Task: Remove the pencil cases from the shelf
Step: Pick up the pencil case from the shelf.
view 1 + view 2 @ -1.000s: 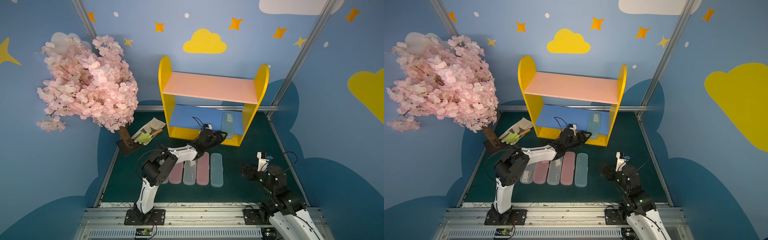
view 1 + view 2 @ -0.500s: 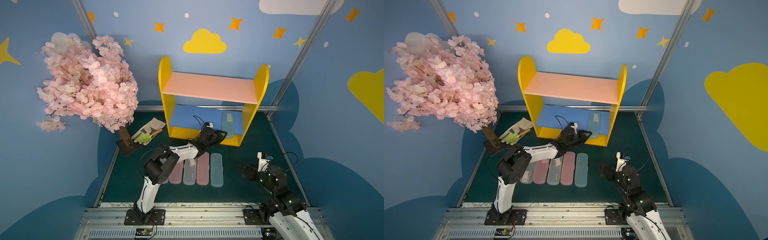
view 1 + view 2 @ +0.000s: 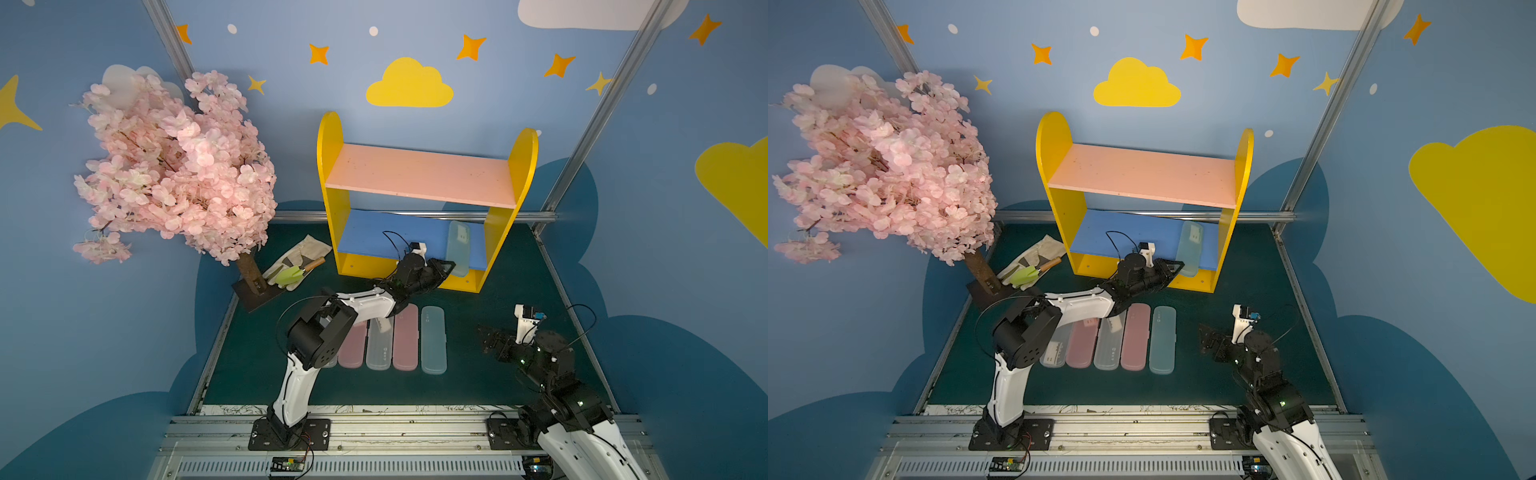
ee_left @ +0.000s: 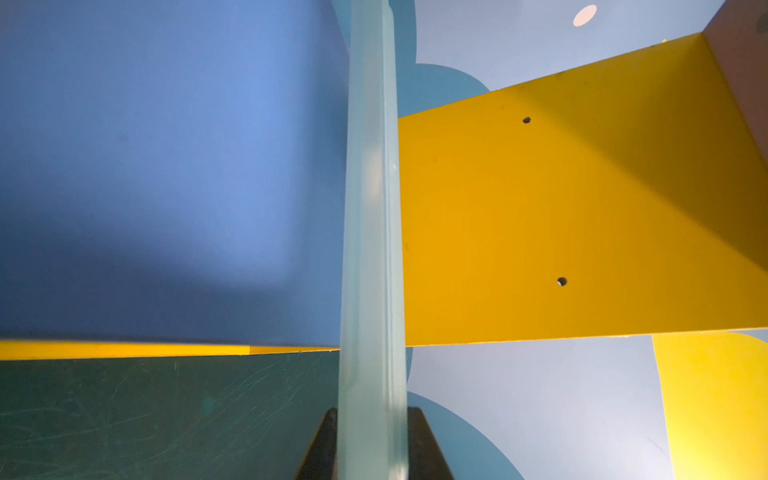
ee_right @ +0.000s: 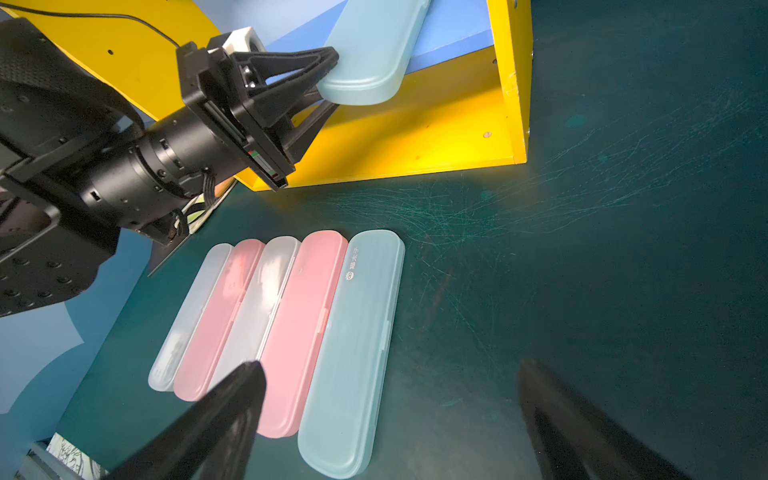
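Observation:
The shelf (image 3: 419, 183) stands at the back of the mat, its pink upper board bare. One pale blue pencil case (image 3: 457, 243) lies on the blue lower board by the right yellow panel, its near end jutting over the front edge. My left gripper (image 3: 449, 266) is shut on that near end. The left wrist view shows the case (image 4: 372, 249) edge-on between the two fingers of the left gripper (image 4: 372, 444). Several more pencil cases (image 3: 392, 340) lie side by side on the mat. My right gripper (image 5: 390, 374) hangs open and holds nothing, to the right of that row.
A pink blossom tree (image 3: 174, 166) on a dark base fills the left back corner. A glove and a green trowel (image 3: 297, 268) lie beside it. A metal rail (image 3: 374, 424) bounds the mat's front. Slanted metal posts (image 3: 590, 120) run up the walls.
The left gripper's jaws have closed on the near end of the pale blue case on the lower board. The right arm has stayed where it was.

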